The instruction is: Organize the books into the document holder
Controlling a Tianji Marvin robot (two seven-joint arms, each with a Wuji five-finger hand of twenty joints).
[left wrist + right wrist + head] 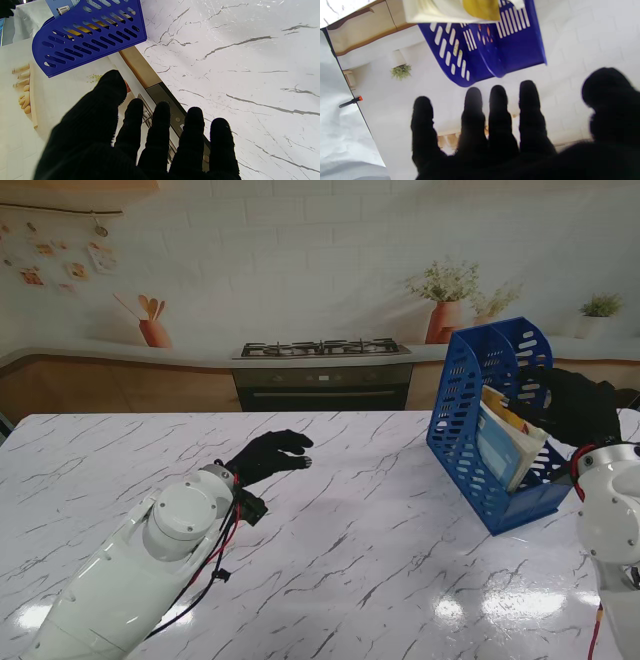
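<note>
Books (508, 442) already sit in the blue document holder (470, 420) at the right of the stand frame, a blue-covered one and a yellow one leaning together inside it, so the job looks close to done, or done.

Going left to right: the left hand (268, 456) hovers over bare marble left of centre, black-gloved fingers (161, 117) spread apart and nothing in them. It has no obvious job here; best guess is it should just stay clear of the holder's open side.

Farther right, the right hand (572, 405) sits at the holder's far right side, close behind the books. In its wrist view the fingers (498, 100) are splayed with gaps between them and hold nothing; whether it touches the holder can't be told. If it's backing out, a straight pull away from the holder seems smartest, since a snagged finger could tip the light plastic thing or drag the leaning books out. A gentle nudge to stand them upright wouldn't hurt either.

Surface is a glossy white marble-look table (380, 580) with grey veins, probably slippery. Behind it, a printed kitchen backdrop: stove (322, 350) at upper centre, potted plants (445, 295) at upper right.
</note>
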